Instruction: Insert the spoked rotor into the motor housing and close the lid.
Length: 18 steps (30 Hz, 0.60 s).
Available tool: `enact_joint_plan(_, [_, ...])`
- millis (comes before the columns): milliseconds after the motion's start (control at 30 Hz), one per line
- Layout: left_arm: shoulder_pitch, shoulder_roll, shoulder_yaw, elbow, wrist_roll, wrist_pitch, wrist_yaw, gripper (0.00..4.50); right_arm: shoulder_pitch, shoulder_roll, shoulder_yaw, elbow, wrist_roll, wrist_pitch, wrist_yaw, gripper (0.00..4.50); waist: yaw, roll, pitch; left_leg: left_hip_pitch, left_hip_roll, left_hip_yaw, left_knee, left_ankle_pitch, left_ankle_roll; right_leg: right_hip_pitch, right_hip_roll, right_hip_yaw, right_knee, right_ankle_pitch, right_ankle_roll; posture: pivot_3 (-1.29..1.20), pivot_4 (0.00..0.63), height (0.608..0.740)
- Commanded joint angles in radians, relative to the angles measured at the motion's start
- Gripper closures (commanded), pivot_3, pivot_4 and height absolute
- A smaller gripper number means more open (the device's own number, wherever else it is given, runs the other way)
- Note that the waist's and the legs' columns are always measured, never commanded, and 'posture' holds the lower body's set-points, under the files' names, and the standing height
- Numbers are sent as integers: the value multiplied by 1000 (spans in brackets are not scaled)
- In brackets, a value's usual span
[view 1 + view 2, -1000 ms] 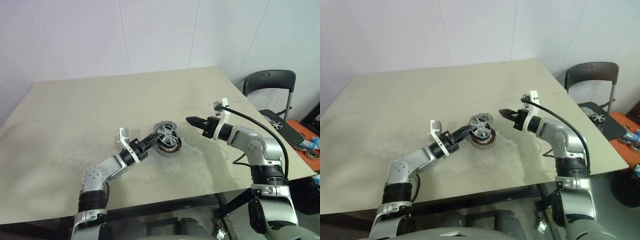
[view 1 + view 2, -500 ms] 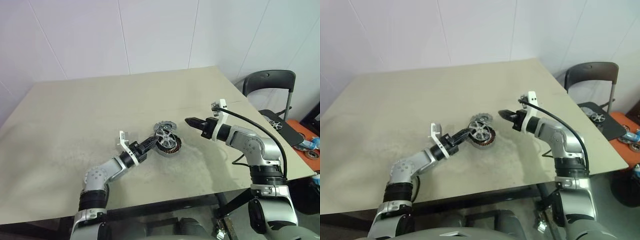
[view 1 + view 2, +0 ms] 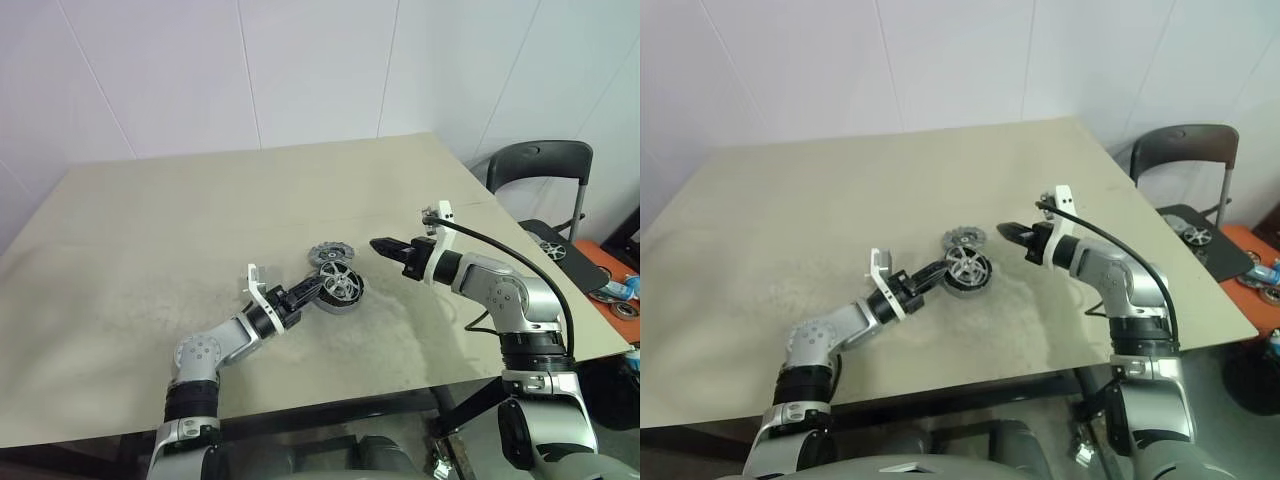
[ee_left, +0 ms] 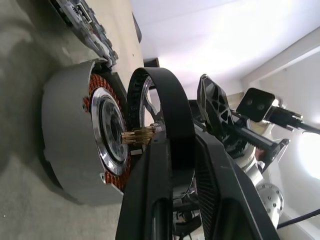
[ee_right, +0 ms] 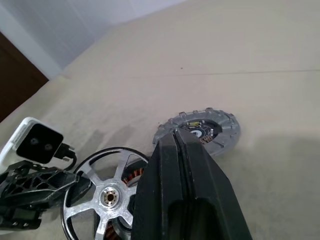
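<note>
Left claw (image 3: 312, 289) clamped on spoked rotor (image 3: 340, 282), its hub facing motor housing (image 4: 70, 145).

The spoked rotor (image 3: 340, 281) sat tilted over the motor housing (image 3: 346, 297) mid-table (image 3: 150, 230), the lid (image 3: 329, 254) lying just behind them.

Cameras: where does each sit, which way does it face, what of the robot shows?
Left and right eye views: on the head, looking forward and down at the table; both arms show.
Left wrist view: along the left gripper, shut on the spoked rotor beside the motor housing.
Right wrist view: along the shut right gripper toward the lid.
Shared: the rotor, housing and lid show in all views.
</note>
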<state>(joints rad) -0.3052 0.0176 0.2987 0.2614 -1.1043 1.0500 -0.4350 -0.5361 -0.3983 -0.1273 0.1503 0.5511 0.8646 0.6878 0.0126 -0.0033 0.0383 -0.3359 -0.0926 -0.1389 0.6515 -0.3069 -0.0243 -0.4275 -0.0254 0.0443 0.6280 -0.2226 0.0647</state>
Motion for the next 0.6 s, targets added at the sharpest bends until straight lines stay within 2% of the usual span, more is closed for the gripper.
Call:
enact_joint_plan(33, [10,-4,15,-7,-9,-1,-10,4145,-5,-3,-3,-37,2,-21,-1,4500,0,0,0,0,0,0,0,0,0,0,0,0,0,0,0,0,0,740])
enact_joint_plan(333, [-85,-8,11,204,103,-124,-59,4145,-13,-1,16,-16,-12,-32,8,4500,0,0,0,2,0,0,1,0,0,2,0,0,0,0,0,0,0,740])
enact_joint_plan(500, [-68,-27,-45,176,134,-84,-96,4145,-14,-4,17,-23,-10,-26,13,4500,2,0,0,8,0,0,1,0,0,9,0,0,0,-2,4,0,0,740])
enact_joint_plan(600, [-39,-19,-38,149,133,-65,-102,4145,-7,-5,14,-29,-8,-25,9,4500,0,1,0,14,0,0,-1,0,1,16,0,0,-4,-2,4,0,0,740])
